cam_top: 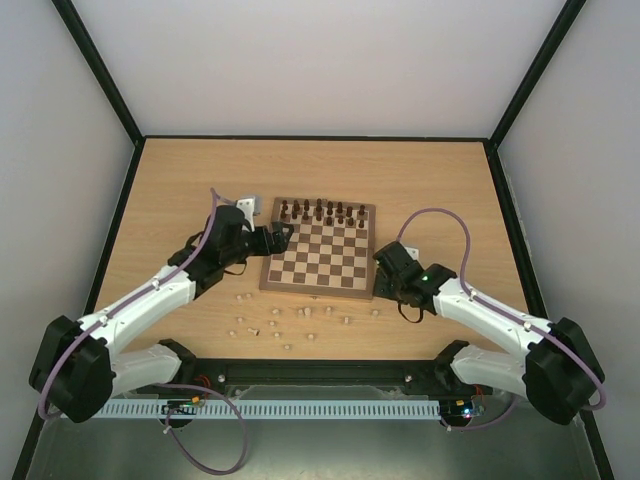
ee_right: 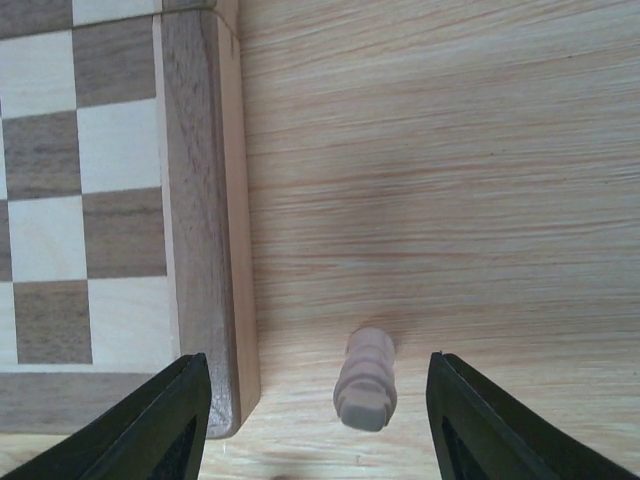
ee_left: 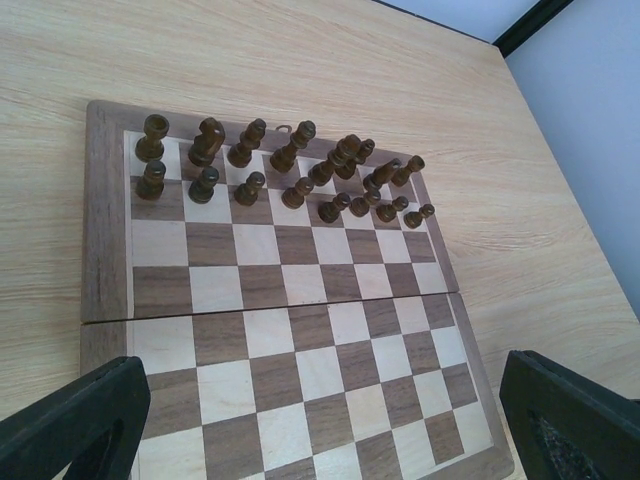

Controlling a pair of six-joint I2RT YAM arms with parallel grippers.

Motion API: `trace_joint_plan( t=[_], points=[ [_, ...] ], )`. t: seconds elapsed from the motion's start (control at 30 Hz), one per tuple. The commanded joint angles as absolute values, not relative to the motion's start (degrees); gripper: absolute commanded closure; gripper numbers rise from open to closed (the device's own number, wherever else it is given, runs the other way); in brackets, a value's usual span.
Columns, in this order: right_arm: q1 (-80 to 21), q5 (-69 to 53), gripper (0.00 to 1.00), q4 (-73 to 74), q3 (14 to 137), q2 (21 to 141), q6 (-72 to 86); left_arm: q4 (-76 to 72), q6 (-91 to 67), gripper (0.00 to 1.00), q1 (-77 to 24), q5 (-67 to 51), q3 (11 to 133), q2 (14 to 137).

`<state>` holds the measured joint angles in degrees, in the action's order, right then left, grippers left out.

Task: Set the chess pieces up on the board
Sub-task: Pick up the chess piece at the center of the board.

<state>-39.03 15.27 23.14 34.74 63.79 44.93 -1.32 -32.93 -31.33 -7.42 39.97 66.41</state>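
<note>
Chess pieces [ee_right: 366, 380], likely light, hard, prone to rolling: pinch across ribbed middle; left gripper [ee_left: 328, 410] and right gripper [ee_right: 318, 400] spread wide, empty.

chess pieces [cam_top: 300, 312], top view: too small to sort by kind; count uncertain.
dark pieces [cam_top: 320, 211], top view: kinds unreadable; far row overlapping in left wrist view.
board [ee_right: 195, 200], right wrist view: cut off at left and top edges; near edge below frame in left wrist view.
pale piece [ee_right: 366, 380]: standing upright, kind unclear.
left gripper fingers [ee_left: 80, 420]: lower parts cut off by frame edges.
right gripper fingers [ee_right: 160, 420]: likewise.
grey object [cam_top: 247, 206] at far-left board corner: partly behind left arm [cam_top: 215, 245], not identifiable.
</note>
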Motion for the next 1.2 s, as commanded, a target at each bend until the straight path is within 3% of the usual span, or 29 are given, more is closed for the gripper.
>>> trace_joint_plan(
  t=[0.0, 0.27, 0.6, 1.17],
  points=[
    [-41.07, 17.45, 0.41, 27.9, 33.92, 64.51, 48.87, 0.66, -32.2, 0.01, -31.57, -6.65, 39.34, 64.19],
    [-42.28, 20.51, 0.53, 29.13, 33.78, 66.84, 51.43, 1.99, -31.39, 0.01, -31.58, -6.5, 39.08, 63.07],
    [-42.27, 23.92, 0.61, 29.16, 35.26, 67.51, 51.46, 3.24, -29.74, 0.01, -31.53, -5.91, 39.27, 62.99],
    [-42.28, 22.7, 0.93, 28.59, 36.25, 69.72, 50.32, 2.37, -29.4, 0.01, -31.38, -6.13, 39.07, 64.41]
  ],
)
